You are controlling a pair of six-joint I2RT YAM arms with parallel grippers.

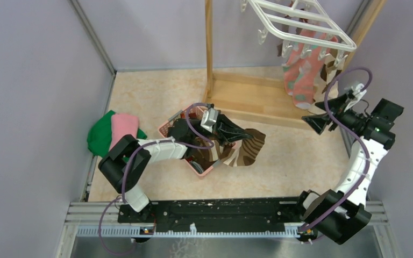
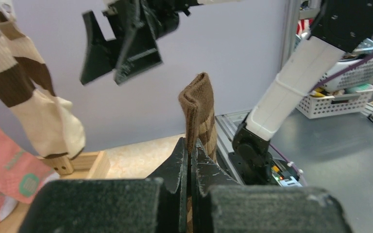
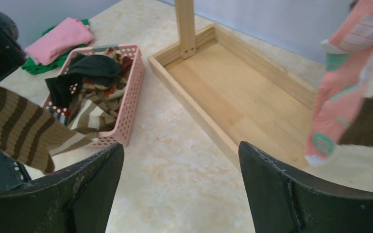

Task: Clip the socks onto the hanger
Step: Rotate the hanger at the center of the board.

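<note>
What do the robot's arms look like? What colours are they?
The left arm and the right arm are white tubes with chunky black joints. A thin purple cable loops along each one. The left gripper and the right gripper each have two flat black fingers, a bit scuffed. A tiny green light glows on the right arm.

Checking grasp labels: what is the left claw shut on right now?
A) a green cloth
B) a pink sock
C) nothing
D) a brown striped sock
D: in the left wrist view the left claw is pinched shut on the folded brown striped sock, whose end sticks up above the tips.
</note>
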